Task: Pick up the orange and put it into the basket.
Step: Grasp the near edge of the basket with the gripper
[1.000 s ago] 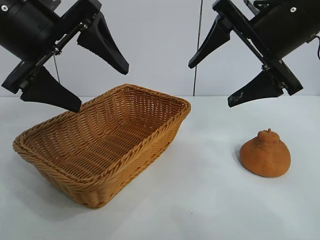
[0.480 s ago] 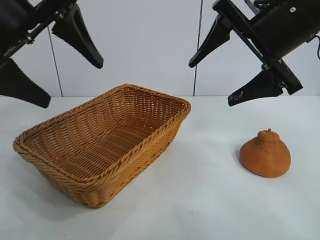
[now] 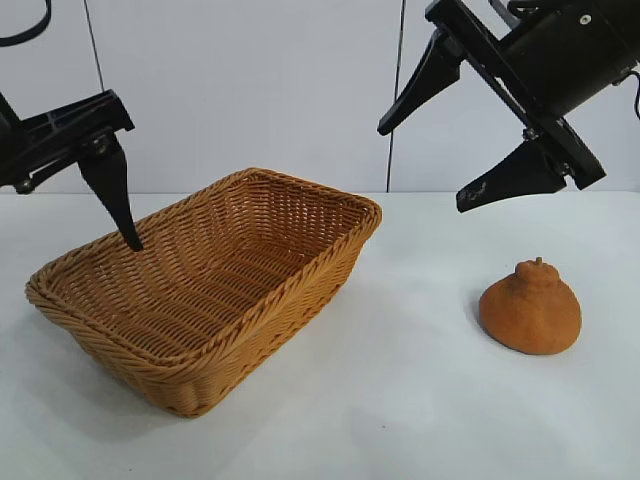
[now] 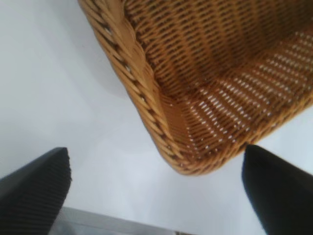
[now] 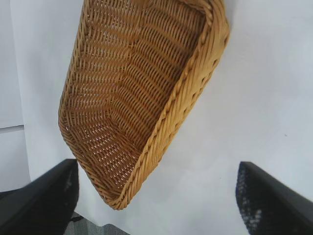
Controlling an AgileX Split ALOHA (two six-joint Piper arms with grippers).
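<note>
The orange (image 3: 530,308), a dull orange-brown dome with a small knob, sits on the white table at the right, apart from the basket. The tan wicker basket (image 3: 290,320) stands left of centre with nothing in it. My right gripper (image 3: 420,168) hangs open high above the gap between the basket and the orange, holding nothing. In its wrist view the right gripper (image 5: 156,169) looks down on the basket (image 5: 186,93). My left gripper (image 4: 155,156) is open and bare over the basket's corner (image 4: 137,83). One of its fingers (image 3: 110,185) points down by the basket's far left rim.
The white table (image 3: 420,400) runs out around the basket and the orange. A pale panelled wall (image 3: 300,90) stands behind. The table's edge (image 4: 107,220) shows in the left wrist view.
The left arm has swung left and turned, so its finger now points down beside the basket's left rim. The right arm, the orange and the basket have not moved.
</note>
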